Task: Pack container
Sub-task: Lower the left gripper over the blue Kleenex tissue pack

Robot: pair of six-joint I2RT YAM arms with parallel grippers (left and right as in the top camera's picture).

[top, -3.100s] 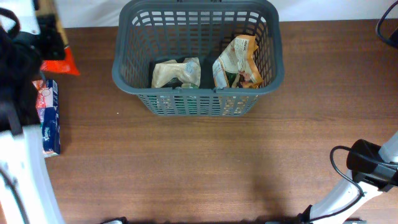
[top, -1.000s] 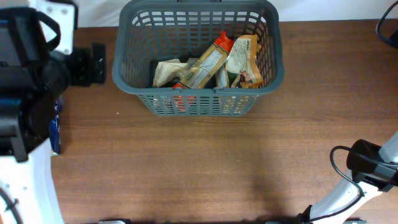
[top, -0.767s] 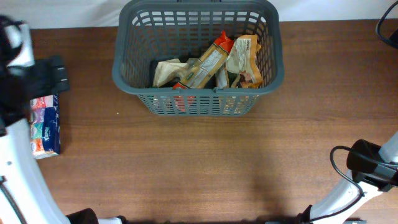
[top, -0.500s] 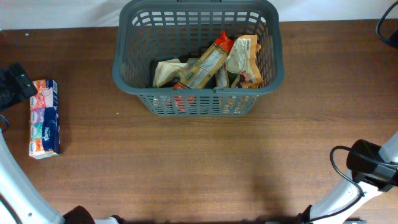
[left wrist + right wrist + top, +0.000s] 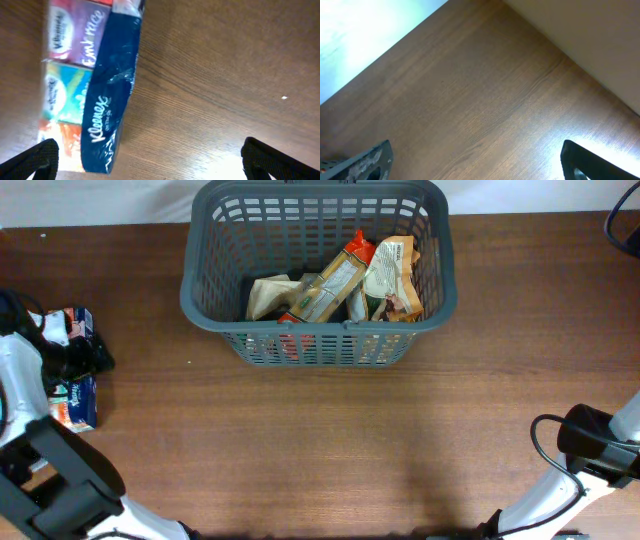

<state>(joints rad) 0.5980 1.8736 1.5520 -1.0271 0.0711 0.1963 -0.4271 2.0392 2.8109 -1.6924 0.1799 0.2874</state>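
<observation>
Well, from my seat the brown wooden surface (image 5: 330,440) fills most of the overhead view, and the dark grey basket (image 5: 400,327) stands upright at the middle of its far edge. Next in size, the left end effector (image 5: 160,160) hangs at the left side with its fingers spread wide, gripping nothing, above a Kleenex tissue pack (image 5: 95,85) lying flat on the wood. The right end effector (image 5: 480,162), also spread wide and empty, faces bare wood. Inside the basket I make out a crumpled pale packet (image 5: 268,295) on the left, a long orange-and-tan packet (image 5: 335,280) leaning across the middle, and a white-and-orange packet (image 5: 392,275) on the right
</observation>
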